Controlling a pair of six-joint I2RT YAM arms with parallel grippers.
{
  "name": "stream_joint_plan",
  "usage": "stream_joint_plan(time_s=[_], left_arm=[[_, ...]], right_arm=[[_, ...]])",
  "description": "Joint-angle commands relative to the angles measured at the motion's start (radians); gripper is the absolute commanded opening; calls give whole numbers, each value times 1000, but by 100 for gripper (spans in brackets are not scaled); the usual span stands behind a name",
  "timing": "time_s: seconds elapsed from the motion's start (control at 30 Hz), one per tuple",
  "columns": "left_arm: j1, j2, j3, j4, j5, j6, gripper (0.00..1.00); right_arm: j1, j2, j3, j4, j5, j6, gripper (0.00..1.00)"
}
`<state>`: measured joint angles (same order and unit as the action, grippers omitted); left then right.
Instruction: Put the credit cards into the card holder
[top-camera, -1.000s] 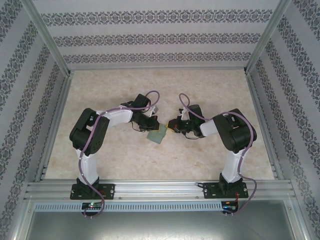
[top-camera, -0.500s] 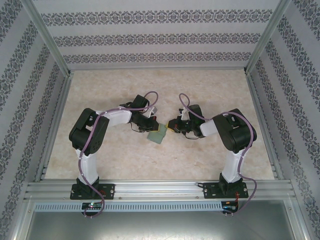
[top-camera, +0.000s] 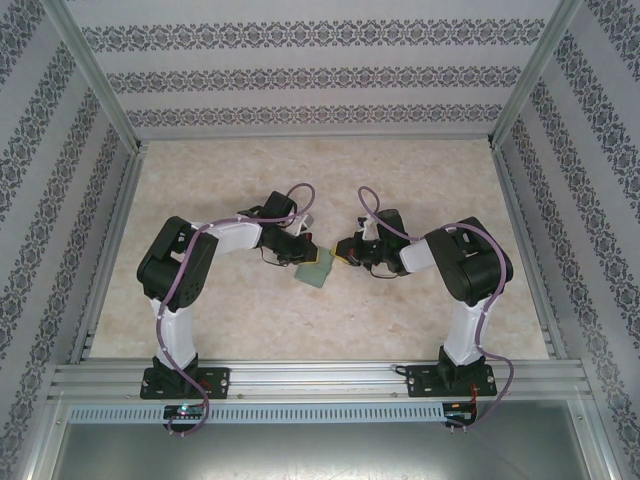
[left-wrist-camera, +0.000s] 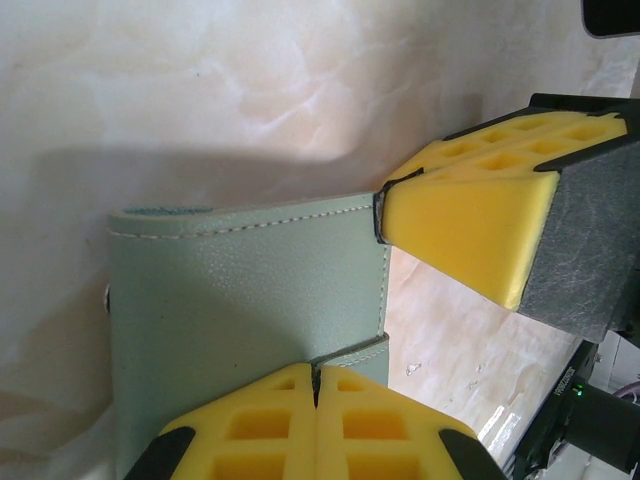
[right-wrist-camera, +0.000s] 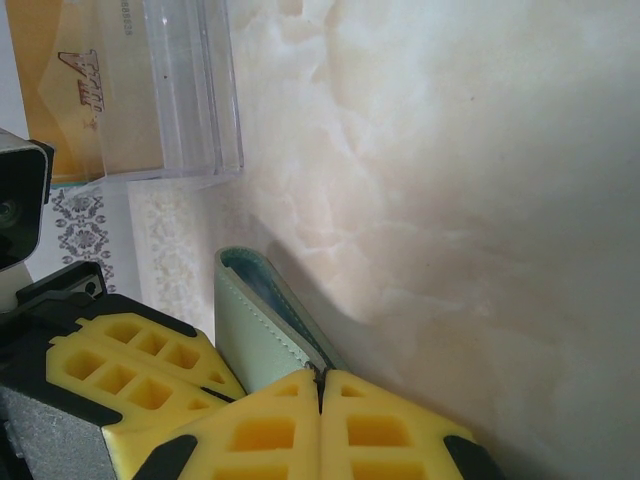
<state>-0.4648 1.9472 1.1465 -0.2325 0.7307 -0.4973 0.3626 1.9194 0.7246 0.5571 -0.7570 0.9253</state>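
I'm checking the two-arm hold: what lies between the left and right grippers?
A sage-green stitched folding wallet, seen in the top view; the left gripper and the right gripper each pinch an edge.

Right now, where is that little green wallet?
In the top view the green wallet is near the middle of the table, pinched between the left gripper and the right gripper, each shut on an edge of it.
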Motion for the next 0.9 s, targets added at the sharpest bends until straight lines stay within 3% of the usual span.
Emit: stream_joint_plan(time_s=[0.0,0.23,0.43,0.6,0.87], left_arm=[[-12,-7,-49,4,-17,18,0],[-11,4,-68,29,-28,13,0],[-12,-8,-74,24,-30,14,0],[-11,-3,-71,25,-28,11,0],[-12,-21,-83,29,-38,9,0]], right_arm=[[7,-22,14,8,-6,27,2],[2,-178,16,-86,-22,9,9],[72,-260,-16,-165,28,-12,10],[100,-257,-46,-159,97,-4,10],[133,-155,-27,-120,83,18,6]])
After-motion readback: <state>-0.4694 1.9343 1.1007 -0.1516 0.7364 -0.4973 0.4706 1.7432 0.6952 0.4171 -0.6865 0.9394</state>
